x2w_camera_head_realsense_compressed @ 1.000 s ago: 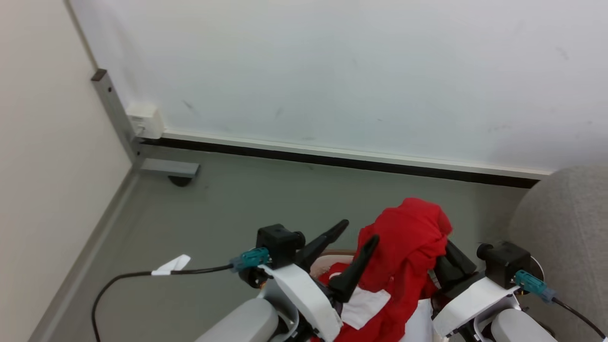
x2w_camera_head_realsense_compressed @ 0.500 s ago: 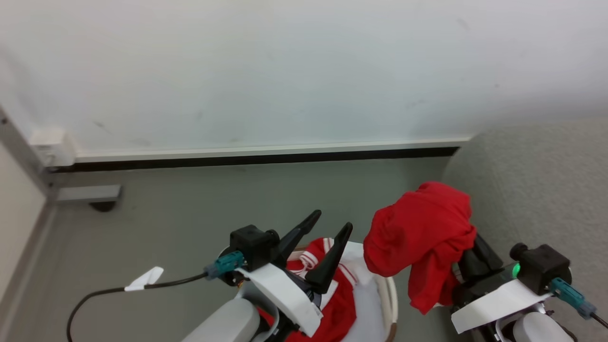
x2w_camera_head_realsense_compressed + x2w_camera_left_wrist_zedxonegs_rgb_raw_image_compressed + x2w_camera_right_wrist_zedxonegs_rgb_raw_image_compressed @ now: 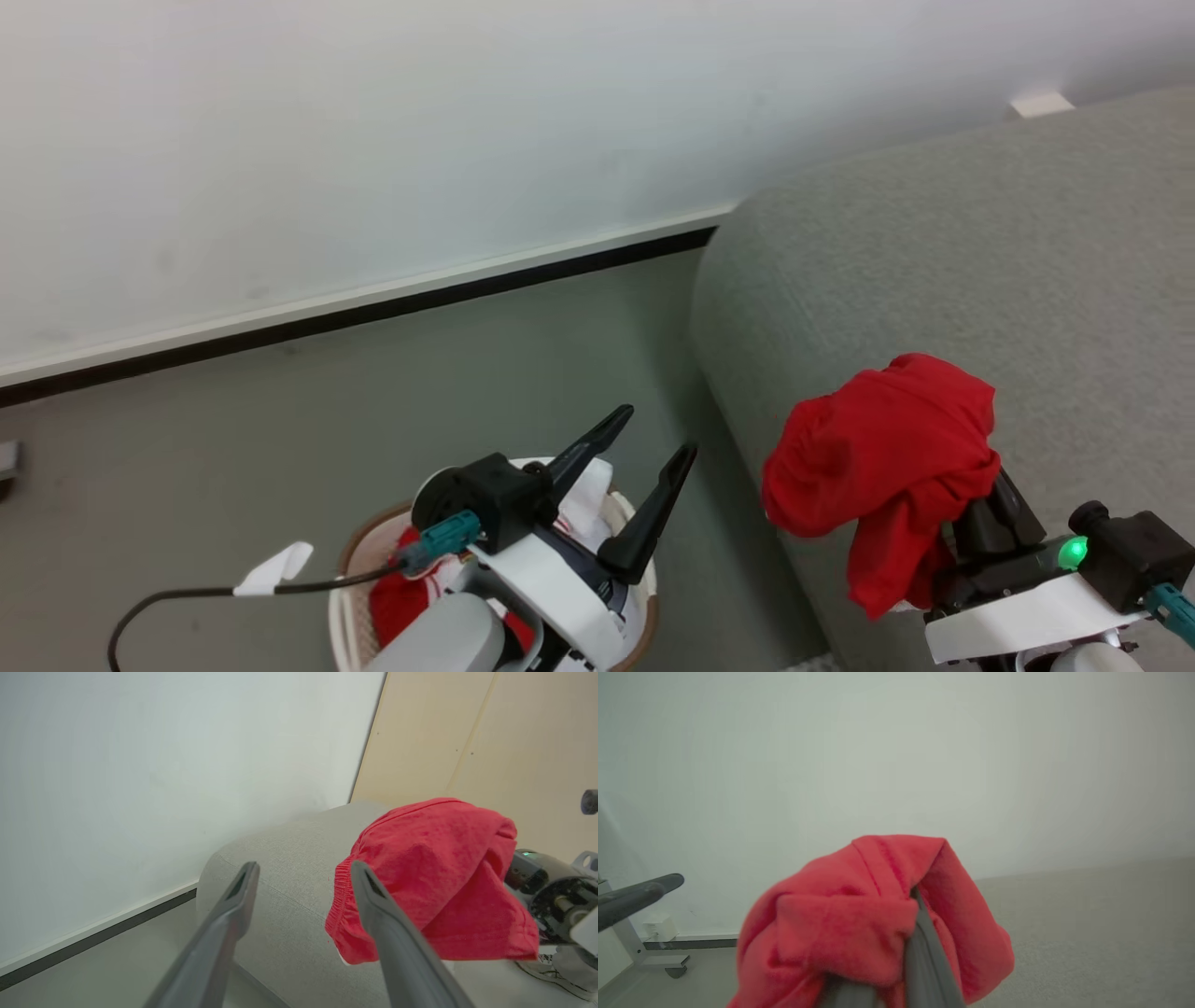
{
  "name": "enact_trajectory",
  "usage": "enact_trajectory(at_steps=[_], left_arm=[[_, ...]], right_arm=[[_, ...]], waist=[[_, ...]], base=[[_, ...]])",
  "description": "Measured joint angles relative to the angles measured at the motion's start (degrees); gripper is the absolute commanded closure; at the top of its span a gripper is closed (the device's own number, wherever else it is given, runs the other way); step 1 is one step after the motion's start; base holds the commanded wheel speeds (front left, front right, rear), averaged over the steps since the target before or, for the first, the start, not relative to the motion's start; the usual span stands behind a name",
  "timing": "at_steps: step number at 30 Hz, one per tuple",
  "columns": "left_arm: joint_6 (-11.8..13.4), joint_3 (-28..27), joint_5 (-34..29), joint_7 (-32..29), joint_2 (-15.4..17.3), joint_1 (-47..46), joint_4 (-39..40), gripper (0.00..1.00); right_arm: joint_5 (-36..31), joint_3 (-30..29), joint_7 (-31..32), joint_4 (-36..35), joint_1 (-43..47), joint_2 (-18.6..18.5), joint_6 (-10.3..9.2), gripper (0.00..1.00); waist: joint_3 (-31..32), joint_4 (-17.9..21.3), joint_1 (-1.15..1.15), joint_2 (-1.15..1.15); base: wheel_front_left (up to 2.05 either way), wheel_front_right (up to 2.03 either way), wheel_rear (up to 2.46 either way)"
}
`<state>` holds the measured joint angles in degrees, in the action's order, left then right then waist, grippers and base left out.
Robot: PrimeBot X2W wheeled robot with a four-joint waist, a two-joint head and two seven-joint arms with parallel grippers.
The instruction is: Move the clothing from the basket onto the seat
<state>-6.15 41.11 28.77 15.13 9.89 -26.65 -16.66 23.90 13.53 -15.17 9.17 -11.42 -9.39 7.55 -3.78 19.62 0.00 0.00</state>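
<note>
Head view, 7 o'clock: we count one basket (image 3: pixel 347 607) with red-and-white clothing (image 3: pixel 392 597) inside, our left fingers (image 3: pixel 653 509) spread empty above it. At 4 o'clock, our right fingers (image 3: pixel 924 956) pinch one red garment (image 3: pixel 887 457) over the one seat (image 3: pixel 934 233). Left wrist view adds its waistband (image 3: pixel 343 882).

— How does the left gripper (image 3: pixel 657 431) stand?
— Lower centre of the head view, jaws spread wide and empty, fingers slanting up and to the right.
— And the right gripper (image 3: pixel 917 905)?
— Low at the right, jaws clamped on the clothing (image 3: pixel 878 448), which drapes over them. A green light (image 3: pixel 1072 553) glows near its wrist.
</note>
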Motion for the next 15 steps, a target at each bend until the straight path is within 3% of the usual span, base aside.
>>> enact_trajectory(at_steps=[7, 15], left_arm=[[-0.79, -0.46, -2.68, -0.01, -0.45, 0.25, 0.0, 0.0], [-1.13, -0.75, -3.86, -0.01, -1.01, 0.33, -0.64, 0.0]], right_arm=[[-1.02, -2.47, 0.0, -2.22, 2.31, 1.58, 0.0, 1.0], [-1.23, -3.72, 0.0, -3.57, 3.28, 1.89, 0.0, 1.0]], waist=[[-1.95, 4.43, 0.0, 0.0], [-3.4, 5.86, 0.0, 0.0]], base=[[0.0, 0.0, 0.0], [0.0, 0.0, 0.0]])
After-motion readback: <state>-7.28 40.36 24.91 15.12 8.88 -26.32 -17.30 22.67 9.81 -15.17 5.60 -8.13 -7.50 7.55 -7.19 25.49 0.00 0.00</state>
